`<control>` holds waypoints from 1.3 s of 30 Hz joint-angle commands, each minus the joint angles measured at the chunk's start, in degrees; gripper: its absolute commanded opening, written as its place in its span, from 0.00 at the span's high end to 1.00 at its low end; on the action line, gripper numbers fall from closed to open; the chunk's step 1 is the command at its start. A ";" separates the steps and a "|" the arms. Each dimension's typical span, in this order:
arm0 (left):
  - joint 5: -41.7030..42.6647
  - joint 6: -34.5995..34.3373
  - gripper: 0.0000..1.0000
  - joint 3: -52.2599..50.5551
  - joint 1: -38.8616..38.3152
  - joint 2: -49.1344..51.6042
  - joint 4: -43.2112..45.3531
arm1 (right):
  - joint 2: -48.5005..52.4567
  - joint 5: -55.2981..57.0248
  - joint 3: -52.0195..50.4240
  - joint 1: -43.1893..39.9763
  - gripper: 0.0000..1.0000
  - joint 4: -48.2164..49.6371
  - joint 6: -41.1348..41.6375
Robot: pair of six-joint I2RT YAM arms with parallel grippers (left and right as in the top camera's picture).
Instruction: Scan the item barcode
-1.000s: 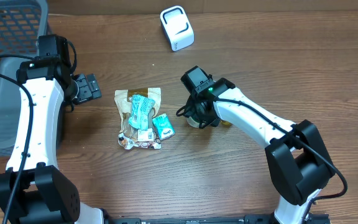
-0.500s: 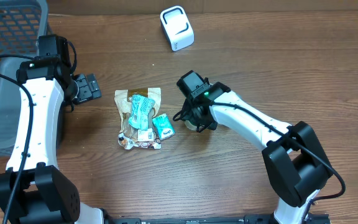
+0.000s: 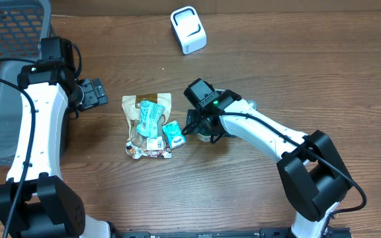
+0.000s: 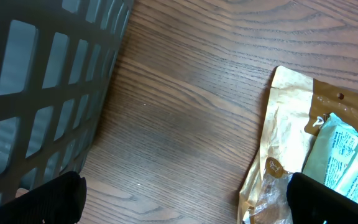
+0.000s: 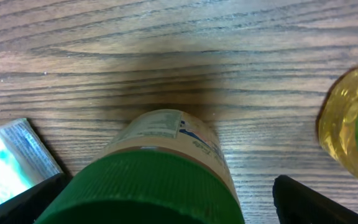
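Right gripper point(image 3: 202, 125) slid toward 6 o'clock, fingers spread wider astride green-capped tan plastic bottle point(image 5: 166, 146); left gripper point(image 3: 96, 92) unmoved, fingers spread.

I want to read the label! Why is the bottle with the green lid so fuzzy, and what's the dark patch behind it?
Right wrist view: the green lid sits very close to the lens, so it and the bottle blur, while the table grain is sharp; the dark patch is a soft shadow. Overhead view: evenly lit and sharp, but too far for label text.
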 commanded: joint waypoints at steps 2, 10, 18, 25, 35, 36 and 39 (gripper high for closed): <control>-0.70 0.81 0.01 1.18 0.09 -0.92 0.00 | 0.15 0.87 1.53 -0.17 0.00 0.17 -2.75; -0.70 0.83 0.01 1.18 0.09 -0.92 0.00 | 0.15 0.87 1.46 -0.11 0.00 1.05 -11.69; -0.70 0.83 0.00 1.18 0.09 -0.92 0.00 | 0.17 0.85 1.46 -0.11 0.00 2.71 -12.85; -0.70 0.81 0.00 1.18 0.09 -0.92 0.00 | 0.72 0.87 1.46 -0.09 0.11 2.51 -16.11; -0.70 0.83 0.01 1.18 0.09 -0.92 0.00 | 1.11 0.83 1.44 -0.11 0.15 0.85 -17.31; -0.70 0.81 0.01 1.18 0.09 -0.92 0.00 | 1.11 0.83 1.44 -0.11 0.15 0.79 -17.29; -0.70 0.83 0.01 1.18 0.09 -0.92 0.00 | 1.11 0.83 1.44 -0.11 0.16 0.42 -17.31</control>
